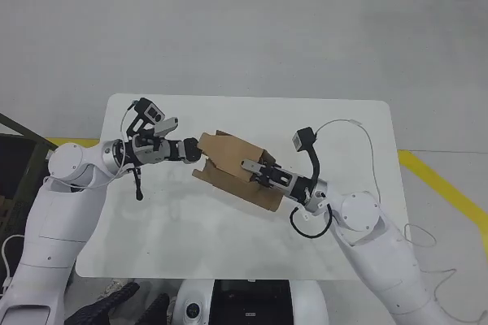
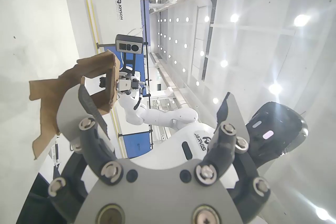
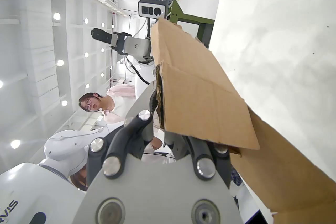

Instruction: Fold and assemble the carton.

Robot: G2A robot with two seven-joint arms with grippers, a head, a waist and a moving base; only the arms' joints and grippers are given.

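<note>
The brown carton [image 1: 236, 166] is held partly opened above the middle of the white table [image 1: 350, 130], flaps spread at both ends. My right gripper [image 1: 256, 171] is shut on one upper wall edge of the carton [image 3: 199, 83]; one finger [image 3: 147, 101] shows on the near side of the cardboard, and the other is hidden behind it. My left gripper [image 1: 195, 149] is at the carton's left end, open wide. One of its fingers [image 2: 86, 101] lies against a flap of the carton [image 2: 52, 88], and the other finger [image 2: 228, 109] stands free in the air.
A thin white cable [image 1: 366, 138] loops over the table's right side. An olive-green frame with cardboard in it [image 1: 0, 162] stands off the table's left edge. A yellow line [image 1: 447, 191] marks the floor to the right.
</note>
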